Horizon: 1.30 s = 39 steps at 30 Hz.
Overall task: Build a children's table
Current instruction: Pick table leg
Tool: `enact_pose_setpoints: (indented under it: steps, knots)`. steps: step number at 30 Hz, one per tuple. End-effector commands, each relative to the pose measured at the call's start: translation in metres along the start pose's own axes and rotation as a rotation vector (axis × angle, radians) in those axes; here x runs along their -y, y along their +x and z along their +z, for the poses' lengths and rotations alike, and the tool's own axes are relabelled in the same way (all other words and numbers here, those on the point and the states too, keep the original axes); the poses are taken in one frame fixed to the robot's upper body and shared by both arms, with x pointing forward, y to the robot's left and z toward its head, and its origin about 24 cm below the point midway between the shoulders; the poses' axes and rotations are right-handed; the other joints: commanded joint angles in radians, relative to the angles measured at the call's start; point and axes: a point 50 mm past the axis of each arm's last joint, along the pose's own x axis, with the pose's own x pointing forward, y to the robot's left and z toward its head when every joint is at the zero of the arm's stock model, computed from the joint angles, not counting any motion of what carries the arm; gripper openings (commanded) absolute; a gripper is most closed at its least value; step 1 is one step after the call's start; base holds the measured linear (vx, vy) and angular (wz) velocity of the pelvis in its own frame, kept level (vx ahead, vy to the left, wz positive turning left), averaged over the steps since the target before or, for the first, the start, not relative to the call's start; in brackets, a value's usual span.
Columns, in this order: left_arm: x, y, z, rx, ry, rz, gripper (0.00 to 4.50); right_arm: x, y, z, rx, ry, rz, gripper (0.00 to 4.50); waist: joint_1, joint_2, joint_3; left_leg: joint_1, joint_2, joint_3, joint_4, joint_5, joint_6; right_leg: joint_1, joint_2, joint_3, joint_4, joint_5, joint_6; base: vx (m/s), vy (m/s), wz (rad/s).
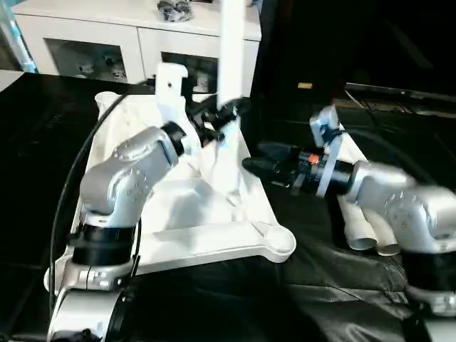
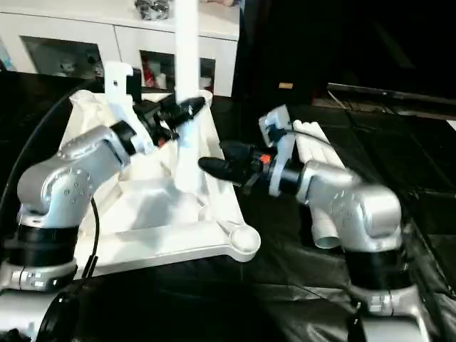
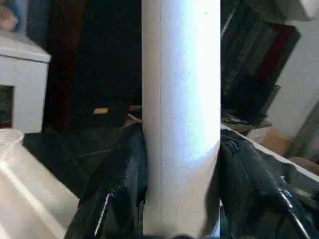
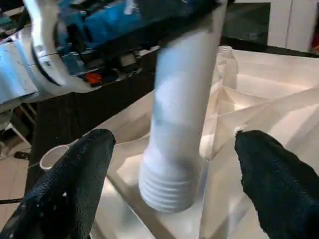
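**Leg upright over the tabletop, left grip on**

The tabletop lies upside down on the black cloth, ribbed underside up, with a round socket at its near corner. Your left gripper is clamped around one white leg, fingers on both sides of the tube, holding it near vertical. Its threaded end hangs just above the ribs. Your right gripper stands wide apart with nothing in it, just beside the leg's lower part. Spare legs lie beside the right forearm.

The leg is probably light, hollow, stiff and smooth. It may slip or swing, so take it low, near the thread.
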Motion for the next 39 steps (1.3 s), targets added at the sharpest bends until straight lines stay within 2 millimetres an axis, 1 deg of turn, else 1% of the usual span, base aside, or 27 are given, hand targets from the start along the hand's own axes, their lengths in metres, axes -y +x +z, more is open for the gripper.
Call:
enact_pose_setpoints:
  steps: [1, 5, 7, 9, 10, 11, 12, 14, 15, 18, 21, 22, 25, 26, 27, 30, 31, 35, 36, 37, 38, 39]
  knots:
    - [0.015, 0.001, 0.003, 0.005, 0.011, -0.115, 1.87, -0.001, 0.000, 0.006, 0.009, 0.003, 0.045, 4.16, -0.001, -0.002, -0.066, 0.013, 0.042, -0.007, -0.057, -0.085, -0.014, 0.049, -0.113, 0.060, -0.077, -0.112, -0.111, 0.000, 0.000, 0.00]
    - [0.023, -0.001, 0.004, 0.010, 0.012, -0.191, 1.87, -0.002, 0.001, 0.004, -0.007, 0.025, 0.082, 4.16, -0.001, -0.002, -0.066, 0.013, 0.042, -0.006, -0.057, -0.077, -0.011, 0.048, -0.111, 0.060, -0.075, -0.089, -0.114, 0.000, 0.000, 0.00]
    - [0.029, -0.002, 0.006, 0.025, -0.007, -0.243, 1.87, -0.003, 0.000, 0.003, -0.015, 0.052, 0.123, 4.16, -0.001, -0.003, -0.067, 0.012, 0.042, -0.006, -0.056, -0.082, -0.009, 0.051, -0.113, 0.059, -0.076, -0.100, -0.118, 0.000, 0.000, 0.00]
    - [0.030, -0.002, 0.006, 0.027, -0.012, -0.256, 1.87, -0.003, 0.001, 0.003, -0.015, 0.058, 0.131, 4.16, -0.001, -0.003, -0.065, 0.012, 0.042, -0.005, -0.057, -0.082, -0.010, 0.050, -0.112, 0.059, -0.077, -0.108, -0.118, 0.000, 0.000, 0.00]
    - [0.035, -0.004, 0.006, 0.017, 0.002, -0.304, 1.87, -0.004, 0.001, 0.003, -0.016, 0.075, 0.161, 4.16, -0.002, -0.005, -0.066, 0.012, 0.042, -0.005, -0.057, -0.079, -0.010, 0.049, -0.110, 0.059, -0.077, -0.104, -0.116, 0.000, 0.000, 0.00]
    - [0.037, -0.004, 0.006, 0.014, 0.003, -0.320, 1.87, -0.004, 0.000, 0.002, -0.021, 0.076, 0.172, 4.16, -0.002, -0.004, -0.066, 0.011, 0.041, -0.006, -0.057, -0.077, -0.008, 0.051, -0.111, 0.059, -0.076, -0.106, -0.114, 0.000, 0.000, 0.00]
    - [0.040, -0.005, 0.006, 0.010, 0.005, -0.345, 1.87, -0.006, 0.000, 0.002, -0.030, 0.076, 0.192, 4.16, -0.002, -0.004, -0.066, 0.013, 0.043, -0.006, -0.057, -0.080, -0.008, 0.049, -0.111, 0.059, -0.076, -0.109, -0.113, 0.000, 0.000, 0.00]
    - [0.043, -0.005, 0.006, 0.008, 0.003, -0.368, 1.87, -0.008, 0.001, 0.000, -0.049, 0.074, 0.216, 4.16, -0.001, -0.003, -0.066, 0.013, 0.043, -0.005, -0.057, -0.079, -0.009, 0.049, -0.111, 0.060, -0.076, -0.104, -0.114, 0.000, 0.000, 0.00]
    - [0.044, -0.006, 0.006, 0.006, 0.003, -0.375, 1.87, -0.009, 0.001, -0.001, -0.059, 0.073, 0.226, 4.16, 0.000, -0.004, -0.065, 0.012, 0.042, -0.005, -0.056, -0.082, -0.008, 0.049, -0.110, 0.059, -0.077, -0.108, -0.114, 0.000, 0.000, 0.00]
    - [0.045, -0.006, 0.005, 0.003, -0.003, -0.385, 1.87, -0.011, 0.001, -0.004, -0.096, 0.064, 0.249, 4.16, 0.000, -0.005, -0.064, 0.012, 0.041, -0.005, -0.057, -0.088, -0.010, 0.050, -0.111, 0.059, -0.081, -0.136, -0.102, 0.000, 0.000, 0.00]
    - [0.048, -0.006, 0.004, -0.011, -0.010, -0.405, 1.87, -0.012, 0.002, -0.007, -0.122, 0.059, 0.259, 4.16, 0.000, -0.006, -0.065, 0.012, 0.041, -0.005, -0.056, -0.080, -0.011, 0.049, -0.110, 0.060, -0.079, -0.136, -0.098, 0.000, 0.000, 0.00]
    - [0.048, -0.006, 0.003, -0.014, -0.012, -0.409, 1.87, -0.012, 0.003, -0.008, -0.127, 0.057, 0.260, 3.89, -0.001, -0.008, -0.066, 0.011, 0.041, -0.005, -0.056, -0.077, -0.011, 0.049, -0.110, 0.059, -0.078, -0.131, -0.099, 0.000, 0.000, 0.00]
    - [0.050, -0.006, 0.002, -0.022, -0.015, -0.423, 1.87, -0.012, 0.004, -0.008, -0.129, 0.058, 0.263, 3.76, 0.000, -0.007, -0.066, 0.010, 0.041, -0.005, -0.055, -0.070, -0.008, 0.049, -0.109, 0.059, -0.076, -0.112, -0.104, 0.000, 0.000, 0.00]
    - [0.051, -0.007, 0.001, -0.029, -0.014, -0.437, 1.87, -0.011, 0.004, -0.007, -0.126, 0.061, 0.265, 3.48, 0.000, -0.009, -0.066, 0.010, 0.041, -0.005, -0.055, -0.070, -0.008, 0.050, -0.109, 0.059, -0.077, -0.113, -0.103, 0.000, 0.000, 0.00]
    - [0.051, -0.007, 0.001, -0.030, -0.014, -0.437, 1.87, -0.011, 0.004, -0.007, -0.126, 0.061, 0.265, 3.40, 0.000, -0.008, -0.066, 0.011, 0.041, -0.005, -0.055, -0.068, -0.008, 0.050, -0.109, 0.059, -0.076, -0.113, -0.104, 0.000, 0.000, 0.00]
    - [0.053, -0.008, 0.000, -0.036, -0.015, -0.448, 1.87, -0.011, 0.004, -0.006, -0.117, 0.068, 0.275, 3.35, 0.001, -0.008, -0.066, 0.011, 0.041, -0.004, -0.055, -0.070, -0.007, 0.049, -0.109, 0.059, -0.077, -0.115, -0.105, 0.000, 0.000, 0.00]
    - [0.053, -0.008, 0.000, -0.036, -0.015, -0.448, 1.87, -0.011, 0.004, -0.006, -0.117, 0.068, 0.275, 3.05, 0.000, -0.008, -0.066, 0.011, 0.041, -0.005, -0.055, -0.070, -0.007, 0.050, -0.109, 0.059, -0.076, -0.114, -0.105, 0.000, 0.000, 0.00]
    - [0.053, -0.008, 0.001, -0.033, -0.026, -0.450, 1.87, -0.010, 0.004, -0.008, -0.120, 0.069, 0.276, 2.90, 0.000, -0.007, -0.066, 0.012, 0.041, -0.004, -0.055, -0.078, -0.008, 0.049, -0.109, 0.059, -0.079, -0.127, -0.102, 0.000, 0.000, 0.00]
    - [0.053, -0.008, 0.001, -0.033, -0.026, -0.450, 1.87, -0.010, 0.004, -0.008, -0.120, 0.069, 0.276, 2.63, 0.000, -0.007, -0.066, 0.011, 0.041, -0.005, -0.055, -0.077, -0.008, 0.050, -0.109, 0.059, -0.078, -0.125, -0.102, 0.000, 0.000, 0.00]
    - [0.053, -0.009, 0.001, -0.031, -0.030, -0.452, 1.87, -0.010, 0.004, -0.009, -0.121, 0.070, 0.275, 2.63, 0.000, -0.005, -0.066, 0.012, 0.041, -0.005, -0.055, -0.075, -0.009, 0.049, -0.108, 0.059, -0.078, -0.123, -0.102, 0.000, 0.000, 0.00]
    - [0.053, -0.009, 0.001, -0.030, -0.032, -0.453, 1.87, -0.010, 0.005, -0.009, -0.121, 0.071, 0.276, 2.49, 0.000, -0.006, -0.066, 0.011, 0.041, -0.005, -0.055, -0.074, -0.008, 0.049, -0.108, 0.059, -0.077, -0.121, -0.101, 0.000, 0.000, 0.00]
    - [0.053, -0.009, 0.001, -0.028, -0.034, -0.453, 1.87, -0.011, 0.005, -0.010, -0.122, 0.072, 0.277, 2.49, 0.000, -0.004, -0.067, 0.011, 0.041, -0.006, -0.055, -0.073, -0.009, 0.050, -0.108, 0.058, -0.076, -0.115, -0.103, 0.000, 0.000, 0.00]
